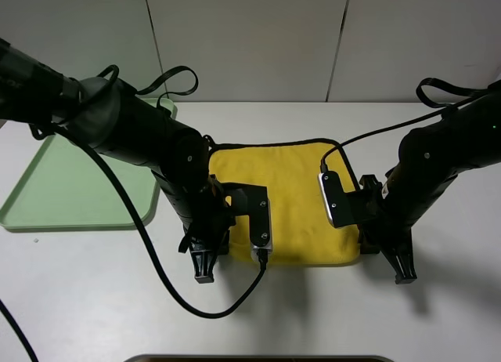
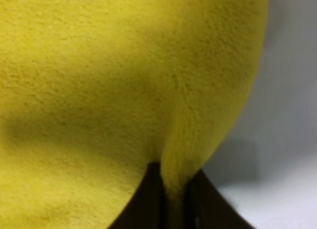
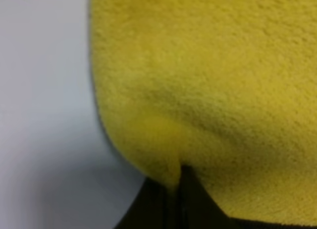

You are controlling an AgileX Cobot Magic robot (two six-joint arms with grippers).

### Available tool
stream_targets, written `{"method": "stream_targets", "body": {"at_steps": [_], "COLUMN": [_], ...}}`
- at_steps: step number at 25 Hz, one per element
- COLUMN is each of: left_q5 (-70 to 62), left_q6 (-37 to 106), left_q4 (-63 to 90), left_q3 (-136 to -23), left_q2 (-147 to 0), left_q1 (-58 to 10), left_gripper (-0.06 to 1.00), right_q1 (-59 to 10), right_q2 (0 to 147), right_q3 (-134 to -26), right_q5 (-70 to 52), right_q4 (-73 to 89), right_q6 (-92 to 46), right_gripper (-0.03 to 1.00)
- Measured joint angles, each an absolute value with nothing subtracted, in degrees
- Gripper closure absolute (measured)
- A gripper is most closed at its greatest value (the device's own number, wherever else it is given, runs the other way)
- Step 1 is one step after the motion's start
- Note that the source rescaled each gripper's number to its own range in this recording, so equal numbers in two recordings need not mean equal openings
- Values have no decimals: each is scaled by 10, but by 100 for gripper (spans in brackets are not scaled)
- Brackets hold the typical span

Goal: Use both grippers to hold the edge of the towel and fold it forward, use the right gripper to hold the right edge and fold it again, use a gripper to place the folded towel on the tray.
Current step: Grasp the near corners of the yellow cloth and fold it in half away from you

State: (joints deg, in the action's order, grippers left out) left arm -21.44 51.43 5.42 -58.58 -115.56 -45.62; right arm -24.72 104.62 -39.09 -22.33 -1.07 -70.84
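The yellow towel (image 1: 293,197) lies flat on the white table, its black-trimmed far edge (image 1: 274,142) toward the wall. My left gripper (image 1: 221,248) is down at the towel's near left corner. In the left wrist view its black fingers (image 2: 148,199) are shut on a pinched ridge of yellow cloth (image 2: 124,90). My right gripper (image 1: 366,246) is at the near right corner. There its fingers (image 3: 198,204) are likewise shut on a fold of towel (image 3: 208,80). The pale green tray (image 1: 70,190) sits at the left, partly behind the left arm.
A black cable (image 1: 168,287) from the left arm loops over the table in front of the towel. A dark object (image 1: 258,359) shows at the bottom edge of the exterior view. The wall stands just behind the table.
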Motion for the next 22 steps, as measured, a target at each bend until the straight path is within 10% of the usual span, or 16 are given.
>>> {"method": "stream_targets", "body": {"at_steps": [22], "left_q5": [-233], "left_q6": [514], "left_q4": [54], "left_q3": [-586], "left_q2": [-1138], "left_q1": [-456], "left_gripper": [94], "right_q1": [-247], "right_q2": [980], "right_q3": [-386], "right_q5": [-279], "right_q4": [10], "right_q6": [-682], "right_gripper": [97]}}
